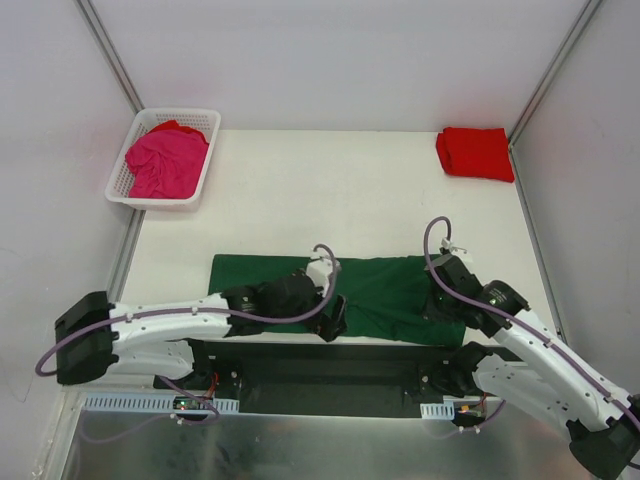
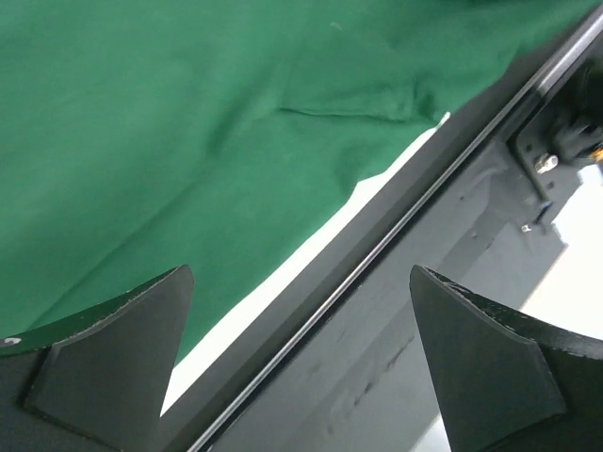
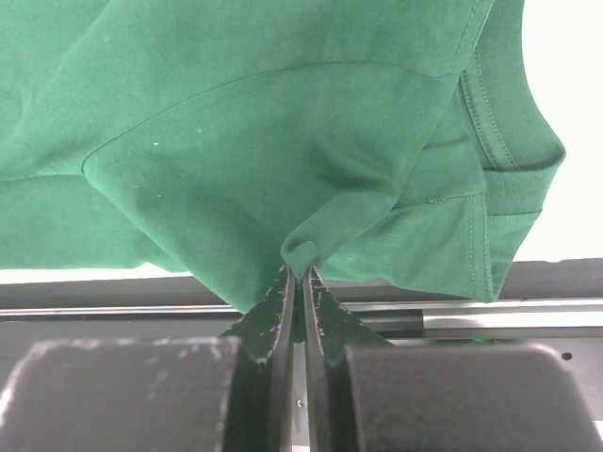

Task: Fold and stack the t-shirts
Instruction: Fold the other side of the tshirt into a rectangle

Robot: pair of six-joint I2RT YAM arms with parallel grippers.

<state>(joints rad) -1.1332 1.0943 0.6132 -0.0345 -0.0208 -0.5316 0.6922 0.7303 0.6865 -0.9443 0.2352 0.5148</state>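
Right gripper (image 3: pixel 301 275) pinches a fold of the green shirt (image 3: pixel 264 141) tight between its tips, which the overhead view hides. Left gripper (image 2: pixel 301 278) spread wide, cloth just ahead of its fingers, apparently untouched.

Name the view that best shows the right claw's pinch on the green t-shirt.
Right wrist: the right claw is shut on a fold of the green t-shirt. From the top, the arm hides the pinch; the left wrist shows cloth and the table's edge, not the pinch.
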